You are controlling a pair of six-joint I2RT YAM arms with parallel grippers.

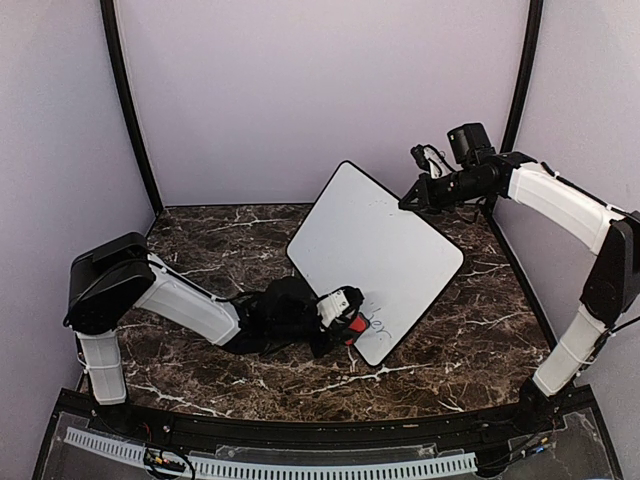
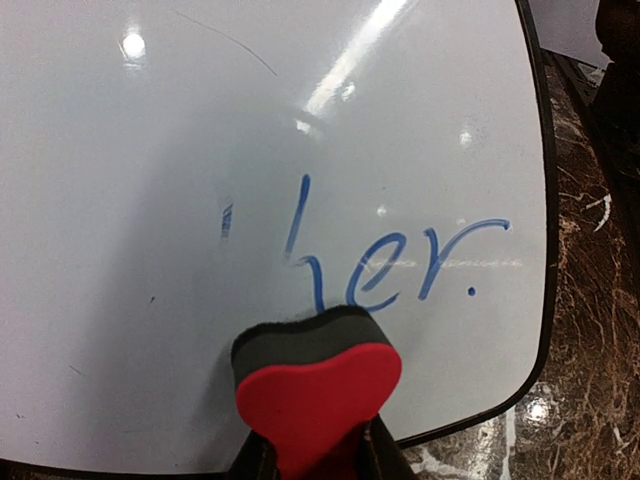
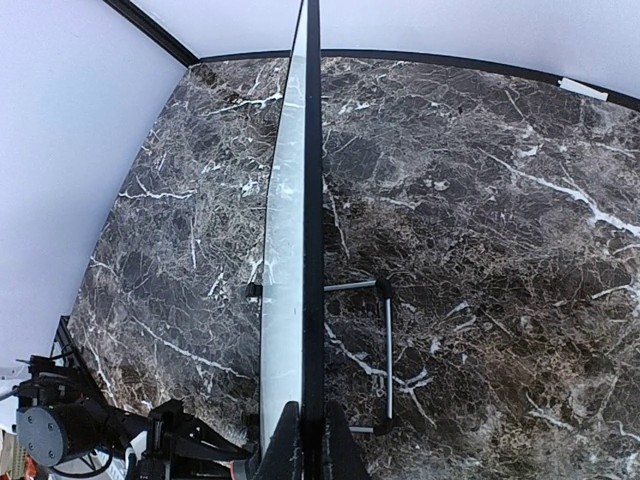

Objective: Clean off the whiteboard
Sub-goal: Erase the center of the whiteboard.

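Note:
The whiteboard point(image 1: 375, 255) stands tilted on the marble table, glossy white with a thin black edge. Blue handwriting point(image 2: 400, 265) reading "her." remains near its lower corner. My left gripper point(image 1: 345, 318) is shut on a red and dark grey eraser point(image 2: 318, 385) and presses its felt side against the whiteboard point(image 2: 200, 150) just below the writing. My right gripper point(image 1: 412, 196) is shut on the whiteboard's upper right edge; in the right wrist view the whiteboard point(image 3: 300, 250) shows edge-on between my gripper's point(image 3: 308, 440) fingers.
A grey wire stand point(image 3: 385, 360) props the board from behind on the dark marble table point(image 1: 470, 330). Pale enclosure walls with black corner posts point(image 1: 125, 100) surround the table. A black front rail point(image 1: 300, 440) runs along the near edge.

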